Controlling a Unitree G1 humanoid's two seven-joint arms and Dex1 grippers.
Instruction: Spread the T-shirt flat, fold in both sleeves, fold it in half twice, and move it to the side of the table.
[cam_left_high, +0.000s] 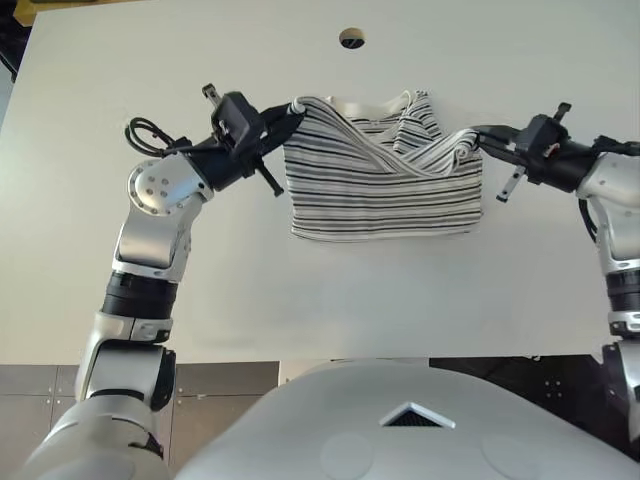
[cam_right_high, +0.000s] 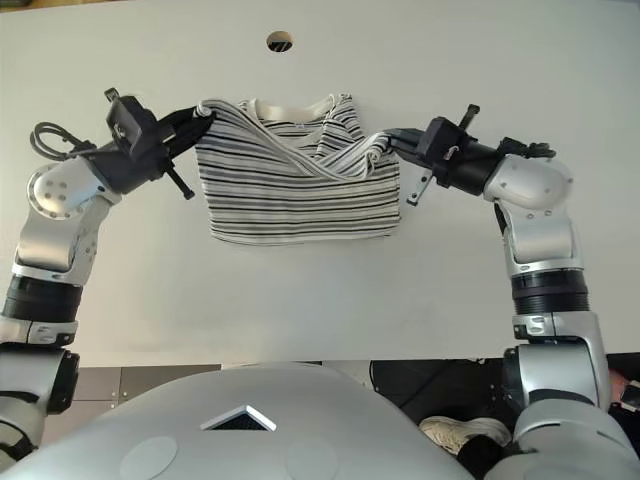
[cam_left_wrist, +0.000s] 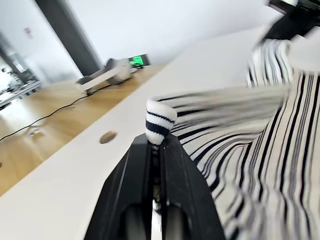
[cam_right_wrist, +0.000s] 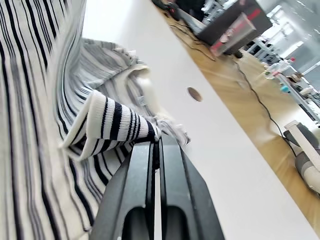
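Note:
A black-and-white striped T-shirt (cam_left_high: 385, 190) lies folded on the white table (cam_left_high: 300, 290), its cream collar toward the far side. My left gripper (cam_left_high: 293, 108) is shut on the shirt's far left corner, the striped hem (cam_left_wrist: 160, 122) bunched at its fingertips. My right gripper (cam_left_high: 476, 134) is shut on the shirt's right edge, pinching the striped hem (cam_right_wrist: 115, 125). Both pinched edges are lifted off the table, and a fold of fabric (cam_right_high: 330, 150) sags between them across the upper part of the shirt.
A round hole (cam_left_high: 351, 38) sits in the table beyond the collar. Bare tabletop stretches on all sides of the shirt. A black cable (cam_left_high: 150, 135) loops by my left forearm. A wooden surface and equipment (cam_right_wrist: 235, 30) lie past the table's far edge.

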